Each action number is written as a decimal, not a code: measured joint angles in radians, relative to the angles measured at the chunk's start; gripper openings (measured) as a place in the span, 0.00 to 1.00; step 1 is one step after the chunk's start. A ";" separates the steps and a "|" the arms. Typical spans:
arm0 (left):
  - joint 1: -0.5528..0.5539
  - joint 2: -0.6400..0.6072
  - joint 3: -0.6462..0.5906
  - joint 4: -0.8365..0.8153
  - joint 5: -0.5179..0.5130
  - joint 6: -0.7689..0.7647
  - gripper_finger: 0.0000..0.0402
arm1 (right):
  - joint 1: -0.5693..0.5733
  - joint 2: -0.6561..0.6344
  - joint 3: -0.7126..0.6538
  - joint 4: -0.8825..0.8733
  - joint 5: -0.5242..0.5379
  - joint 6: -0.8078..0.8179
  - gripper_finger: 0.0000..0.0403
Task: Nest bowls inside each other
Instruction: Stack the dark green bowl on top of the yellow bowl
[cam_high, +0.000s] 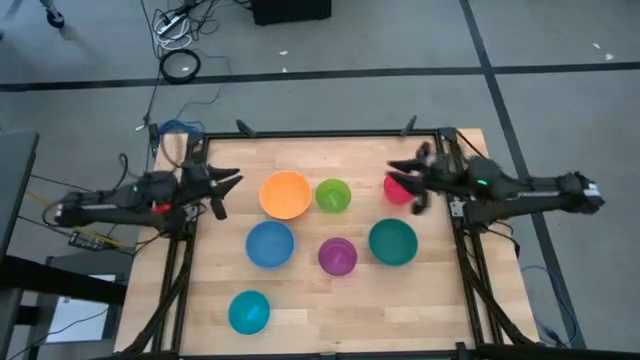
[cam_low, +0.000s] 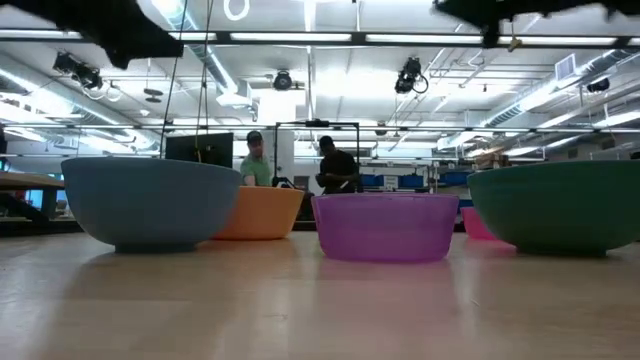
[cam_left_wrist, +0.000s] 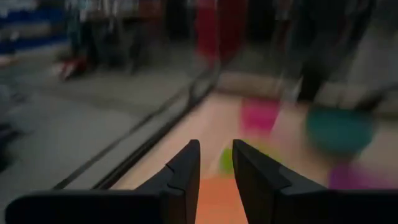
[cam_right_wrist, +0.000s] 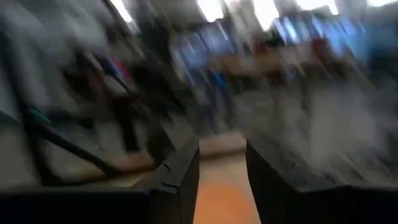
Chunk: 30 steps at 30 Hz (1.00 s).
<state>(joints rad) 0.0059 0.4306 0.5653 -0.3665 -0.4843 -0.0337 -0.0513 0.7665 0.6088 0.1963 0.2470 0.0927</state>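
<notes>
Wooden surface (cam_high: 310, 300): high view shows right pincer (cam_high: 408, 186) spread beside pink bowl (cam_high: 397, 188); low view shows both in part. Left pincer (cam_high: 228, 190) spread, empty, near orange bowl (cam_high: 285, 195).

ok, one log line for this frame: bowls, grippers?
bowls: seven, all separate, none nested | left gripper: open, empty, beside orange bowl | right gripper: open, empty, over pink-red bowl
</notes>
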 joint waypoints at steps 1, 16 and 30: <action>0.000 0.066 0.061 -0.092 -0.021 0.005 0.26 | 0.000 0.084 0.080 -0.096 0.072 0.032 0.30; 0.001 0.580 0.334 -0.336 -0.111 0.098 0.26 | 0.004 1.032 0.843 -0.631 0.162 0.169 0.30; 0.001 0.576 0.334 -0.325 -0.147 0.079 0.26 | -0.095 1.198 0.988 -0.629 0.086 0.241 0.30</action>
<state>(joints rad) 0.0067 1.0069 0.8993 -0.6914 -0.6315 0.0453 -0.1460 1.9640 1.5967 -0.4324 0.3327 0.3333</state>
